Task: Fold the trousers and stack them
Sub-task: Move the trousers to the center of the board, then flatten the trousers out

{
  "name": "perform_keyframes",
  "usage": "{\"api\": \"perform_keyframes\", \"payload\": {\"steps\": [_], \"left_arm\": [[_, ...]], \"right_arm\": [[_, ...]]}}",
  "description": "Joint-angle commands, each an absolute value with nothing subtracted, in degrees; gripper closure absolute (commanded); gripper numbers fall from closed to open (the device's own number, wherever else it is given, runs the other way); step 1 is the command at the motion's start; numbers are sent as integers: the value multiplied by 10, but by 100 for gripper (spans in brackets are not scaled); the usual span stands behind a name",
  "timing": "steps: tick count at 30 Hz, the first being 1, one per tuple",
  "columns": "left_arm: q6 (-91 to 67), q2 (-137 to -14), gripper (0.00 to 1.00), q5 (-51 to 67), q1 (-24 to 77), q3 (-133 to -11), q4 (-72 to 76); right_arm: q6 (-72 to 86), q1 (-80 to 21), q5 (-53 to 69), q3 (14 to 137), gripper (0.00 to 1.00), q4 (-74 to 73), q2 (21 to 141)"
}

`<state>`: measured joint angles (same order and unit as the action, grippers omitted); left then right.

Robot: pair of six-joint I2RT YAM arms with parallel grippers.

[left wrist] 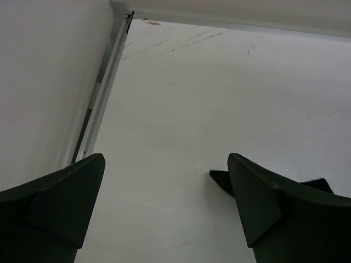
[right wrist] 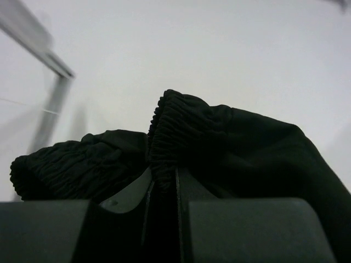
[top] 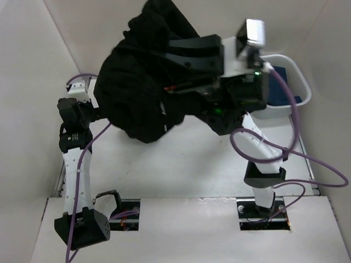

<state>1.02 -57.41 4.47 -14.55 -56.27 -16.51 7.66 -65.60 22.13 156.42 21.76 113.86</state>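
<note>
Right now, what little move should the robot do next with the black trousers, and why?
Probably the open left gripper should reach over and pinch the waistband too. The right gripper holds the trousers up alone, bunched in a lump above the table, so they cannot spread flat.

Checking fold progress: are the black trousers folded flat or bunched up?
Bunched, not folded: the trousers hang as a crumpled mass, a gathered elastic edge pinched in the right tool.
</note>
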Motion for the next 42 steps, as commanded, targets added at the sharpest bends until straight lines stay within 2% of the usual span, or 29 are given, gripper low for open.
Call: {"api": "perform_keyframes", "payload": {"steps": [1,5,11,13,14,16,18,19,20,21,25,27,31,35,40,41,42], "left_arm": [[3,-559,0,52,-150,-569,-132],[-2,-568,0,48,-150,-574,-113],[8,-572,0,38,-169,-574,-104],[12,-577,0,36,-174,-575,-101],[16,-584,0,35,-180,-578,-99],[22,-591,0,36,-179,-586,-102],[38,-598,0,44,-173,-594,-110],[52,-600,0,48,-165,-596,-116],[66,-603,0,55,-156,-598,-124],[96,-608,0,65,-137,-601,-150],[163,-628,0,79,-61,-610,-266],[198,-640,1,87,18,-603,-371],[205,-625,3,88,154,-534,-462],[195,-641,2,136,208,-481,-468],[170,-755,5,156,278,-478,-411],[164,-765,6,161,291,-479,-403],[157,-784,13,161,315,-478,-389]], "right_arm": [[48,-682,289,1580,93,328,1070],[81,-603,137,1394,92,262,1020],[199,-501,20,1127,91,174,1002],[210,-497,-3,1098,90,162,1011],[224,-482,-51,1066,86,130,1030],[240,-460,-111,1059,83,60,1052],[253,-426,-163,1058,61,-23,1068],[259,-415,-168,1056,54,-46,1069],[266,-402,-166,1054,42,-71,1068],[273,-383,-153,1048,0,-100,1063],[275,-326,-75,948,0,-123,990],[275,-314,-73,849,0,-114,929],[276,-316,-71,702,0,-120,853],[304,-345,-44,583,0,-124,811],[328,-380,-25,504,0,-112,815],[329,-385,-25,494,0,-101,818],[330,-389,-24,488,1,-92,822]]}}
